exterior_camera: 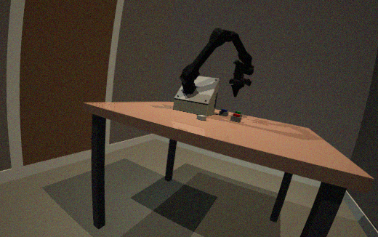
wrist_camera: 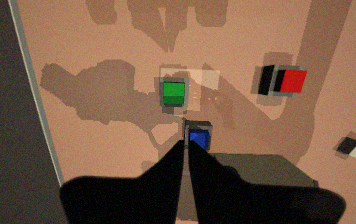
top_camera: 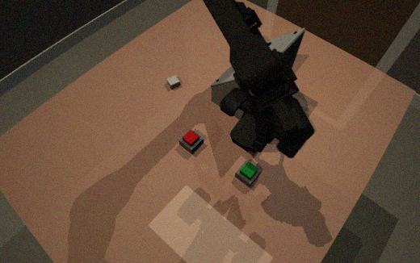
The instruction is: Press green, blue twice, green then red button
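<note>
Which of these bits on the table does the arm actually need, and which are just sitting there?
Needed:
- green button
- blue button
- red button
- pincer, shut and holding nothing

Just sitting there:
- small white block, not to be touched
</note>
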Controlling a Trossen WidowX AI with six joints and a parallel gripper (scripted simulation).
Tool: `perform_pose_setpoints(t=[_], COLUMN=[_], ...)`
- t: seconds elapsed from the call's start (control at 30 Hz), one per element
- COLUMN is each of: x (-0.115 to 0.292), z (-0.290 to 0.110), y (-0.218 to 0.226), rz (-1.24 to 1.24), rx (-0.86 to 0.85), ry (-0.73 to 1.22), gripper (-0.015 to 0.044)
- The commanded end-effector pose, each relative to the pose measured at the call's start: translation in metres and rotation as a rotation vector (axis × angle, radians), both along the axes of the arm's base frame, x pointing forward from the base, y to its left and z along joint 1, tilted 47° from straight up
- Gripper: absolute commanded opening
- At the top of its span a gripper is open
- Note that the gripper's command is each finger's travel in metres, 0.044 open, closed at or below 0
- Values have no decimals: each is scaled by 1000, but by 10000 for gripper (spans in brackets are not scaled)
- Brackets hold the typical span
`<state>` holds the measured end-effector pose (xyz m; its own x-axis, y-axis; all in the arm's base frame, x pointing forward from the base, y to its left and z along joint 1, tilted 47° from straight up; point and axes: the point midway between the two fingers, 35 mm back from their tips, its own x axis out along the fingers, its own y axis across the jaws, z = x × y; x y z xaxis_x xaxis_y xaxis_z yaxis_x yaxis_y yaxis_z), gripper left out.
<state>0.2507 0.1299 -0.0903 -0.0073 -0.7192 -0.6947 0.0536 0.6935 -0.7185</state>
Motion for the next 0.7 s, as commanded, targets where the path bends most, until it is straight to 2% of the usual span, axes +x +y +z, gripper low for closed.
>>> perform_pose_setpoints(t=[0.0, 0.07, 0.23, 0.37, 0.67], x=[-34, -46, -48, -48, -48], z=[13, 17, 15, -23, -28], y=[-12, -18, -21, -61, -67], rz=[-3, -3, -3, -3, -3], rx=[2, 1, 1, -1, -1], ry=[0, 1, 1, 0, 0], gripper=[20, 20, 20, 20, 20])
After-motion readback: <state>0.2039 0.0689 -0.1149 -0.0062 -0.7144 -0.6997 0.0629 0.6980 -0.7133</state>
